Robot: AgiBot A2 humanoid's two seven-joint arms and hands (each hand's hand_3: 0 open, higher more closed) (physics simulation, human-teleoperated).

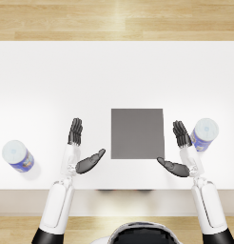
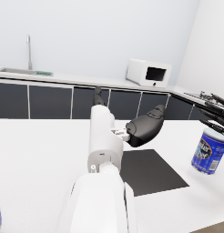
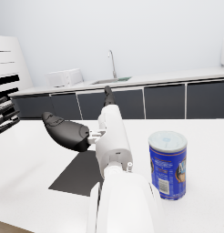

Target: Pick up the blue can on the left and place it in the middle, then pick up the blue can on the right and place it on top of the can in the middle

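Both hands empty, fingers spread: left hand [image 1: 80, 151], right hand [image 1: 181, 151] | left blue can [image 1: 17, 156] upright, well apart from left hand | right blue can [image 1: 204, 134] seemingly just beside right hand; you risk toppling it | dark mat [image 1: 137, 133] mid-desk [image 1: 117, 71]

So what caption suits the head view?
Two open robot hands flank a grey mat, blue cans outside.

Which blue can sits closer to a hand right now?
The right blue can: it stands right beside the right hand. The left blue can stands well apart from the left hand.
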